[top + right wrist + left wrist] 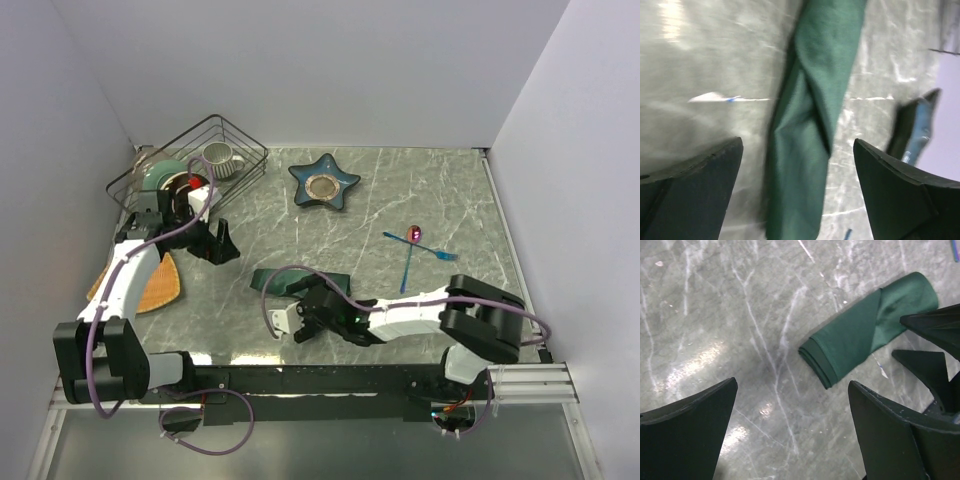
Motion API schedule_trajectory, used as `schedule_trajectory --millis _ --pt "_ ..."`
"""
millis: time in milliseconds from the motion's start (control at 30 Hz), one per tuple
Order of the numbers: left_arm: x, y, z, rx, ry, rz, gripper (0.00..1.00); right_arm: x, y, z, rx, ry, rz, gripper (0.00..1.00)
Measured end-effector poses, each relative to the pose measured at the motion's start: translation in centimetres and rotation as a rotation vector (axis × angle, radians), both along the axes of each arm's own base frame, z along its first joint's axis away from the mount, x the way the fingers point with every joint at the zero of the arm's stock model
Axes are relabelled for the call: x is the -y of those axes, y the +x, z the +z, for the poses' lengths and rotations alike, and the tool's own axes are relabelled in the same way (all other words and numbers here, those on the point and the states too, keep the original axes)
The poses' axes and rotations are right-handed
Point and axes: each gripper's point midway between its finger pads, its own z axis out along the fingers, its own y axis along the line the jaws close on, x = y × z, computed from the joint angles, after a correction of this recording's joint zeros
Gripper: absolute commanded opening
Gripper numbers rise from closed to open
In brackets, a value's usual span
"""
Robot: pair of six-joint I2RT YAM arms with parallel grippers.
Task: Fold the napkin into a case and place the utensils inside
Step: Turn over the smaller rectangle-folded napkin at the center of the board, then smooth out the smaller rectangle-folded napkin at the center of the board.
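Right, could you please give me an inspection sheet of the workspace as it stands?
Surface: grey marbled table.
Job's things: dark green napkin folded narrow; blue utensil and pink utensil lying apart from it.
Clutter: star-shaped blue dish, wire basket holding a mug, orange mat.
Claws: left claw open, empty; right claw open over the napkin.
Cables: purple cables along both arms.
Surroundings: plain white walls.

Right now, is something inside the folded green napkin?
The napkin shows only cloth layers at its end. The utensils lie apart on the table, to its right. Deep inside the folds is covered, so I cannot tell.
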Motion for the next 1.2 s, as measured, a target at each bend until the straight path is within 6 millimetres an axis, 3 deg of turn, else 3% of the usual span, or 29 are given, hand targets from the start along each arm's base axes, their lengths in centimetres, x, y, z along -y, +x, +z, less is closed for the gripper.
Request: schedule_trajectory --millis 233,333,400,500,533,600,633,667,700,800,967,1200 --pt "1.1 -1.4 1.2 -0.017 -0.061 -0.042 0.99 1.2 -3.7 1.2 -0.248 0.007 0.001 1.0" --pt "2.1 -1.8 1.9 -0.039 -0.118 -0.072 0.99 1.4 -4.5 3.7 -0.37 0.069 -0.032 1.0" --pt "3.0 -2.0 2.0 -0.068 -0.157 -0.099 0.99 1.7 -3.7 6.0 -0.456 0.137 -0.089 1.0" --pt "5.0 -2.6 1.4 -0.147 -0.221 -0.14 0.86 2.4 -1.2 9.4 -0.576 0.258 -0.199 1.0" --pt "5.9 -2.7 1.3 -0.175 -0.249 -0.156 0.75 2.9 -0.1 10.3 -0.628 0.302 -0.249 0.99" --pt "7.5 -2.9 1.1 -0.229 -0.304 -0.177 0.6 3.5 0.9 11.1 -0.726 0.357 -0.314 0.88" --pt "8.2 -3.0 0.9 -0.252 -0.327 -0.189 0.45 3.8 1.3 11.1 -0.79 0.381 -0.35 0.83" --pt "9.1 -3.1 0.7 -0.285 -0.355 -0.203 0.38 3.9 1.4 10.8 -0.856 0.395 -0.379 0.72" --pt "9.8 -3.2 0.4 -0.319 -0.378 -0.216 0.28 4.0 1.4 10.2 -0.931 0.406 -0.41 0.68" --pt "11.5 -3.3 -0.9 -0.411 -0.43 -0.247 0.16 4.1 0.6 8.0 -1.145 0.412 -0.512 0.55" --pt "12.9 -4.1 -4.5 -0.577 -0.467 -0.28 0.11 4.2 -0.6 5.0 -1.429 0.417 -0.673 0.52" --pt "12.7 -5.9 -9.4 -0.752 -0.446 -0.283 0.05 5.2 -0.6 1.3 -1.598 0.402 -0.836 0.51"
